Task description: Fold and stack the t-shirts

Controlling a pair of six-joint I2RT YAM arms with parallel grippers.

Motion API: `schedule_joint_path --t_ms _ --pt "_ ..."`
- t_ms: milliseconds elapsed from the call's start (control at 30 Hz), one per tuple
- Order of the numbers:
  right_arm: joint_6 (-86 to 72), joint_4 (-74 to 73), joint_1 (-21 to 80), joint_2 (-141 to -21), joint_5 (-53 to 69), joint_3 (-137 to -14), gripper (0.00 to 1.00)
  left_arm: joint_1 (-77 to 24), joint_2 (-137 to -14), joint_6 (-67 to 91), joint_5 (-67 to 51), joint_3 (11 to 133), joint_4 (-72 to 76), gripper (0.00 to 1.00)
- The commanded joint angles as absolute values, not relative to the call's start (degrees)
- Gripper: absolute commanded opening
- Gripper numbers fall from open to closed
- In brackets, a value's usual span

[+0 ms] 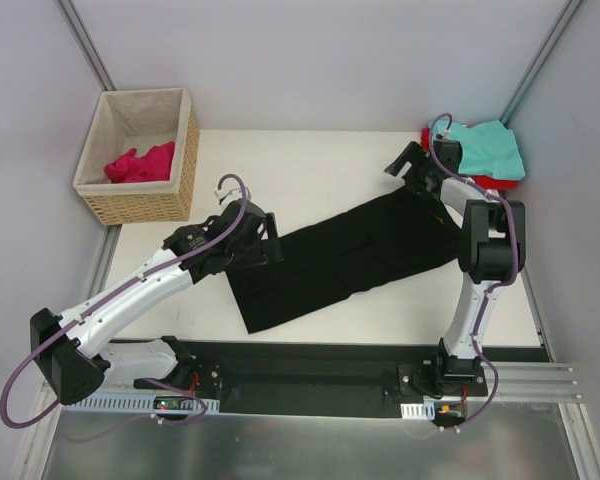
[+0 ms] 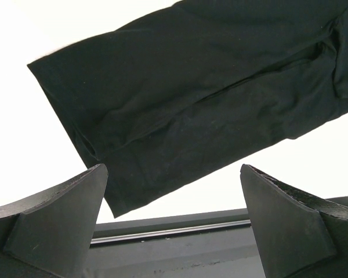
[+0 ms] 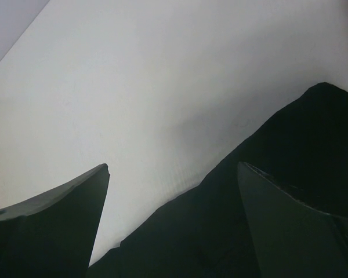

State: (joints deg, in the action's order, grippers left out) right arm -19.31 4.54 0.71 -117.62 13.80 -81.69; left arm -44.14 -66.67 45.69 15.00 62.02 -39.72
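The large black t-shirt (image 1: 345, 258) lies folded into a long strip across the white table, slanting from near left to far right. It also shows in the left wrist view (image 2: 209, 98) and in the right wrist view (image 3: 267, 208). My left gripper (image 1: 265, 240) is open and empty above the strip's left end. My right gripper (image 1: 408, 160) is open and empty above the strip's far right end. The teal t-shirt (image 1: 490, 148) lies folded on the red t-shirt (image 1: 500, 181) at the far right. The magenta-pink t-shirt (image 1: 140, 163) lies crumpled in the basket.
The woven wicker basket (image 1: 140, 200) with beige lining stands at the far left corner. A black base rail (image 1: 300, 375) runs along the table's near edge. Grey walls close the back and sides.
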Motion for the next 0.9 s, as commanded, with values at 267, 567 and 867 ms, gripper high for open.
schedule_joint_path --t_ms 267,567,867 --pt "-22.41 -3.06 0.70 -125.06 12.74 -90.25 0.96 -40.35 -67.32 43.24 12.04 61.52 -37.53 0.99" --pt "-25.56 -15.73 1.67 -135.78 15.38 -106.51 0.96 -37.18 -69.08 41.57 9.06 61.52 -35.68 0.98" --pt "-33.83 -12.59 4.74 -142.73 24.08 -114.17 0.96 -34.98 -71.01 39.20 5.98 63.28 -35.33 0.98"
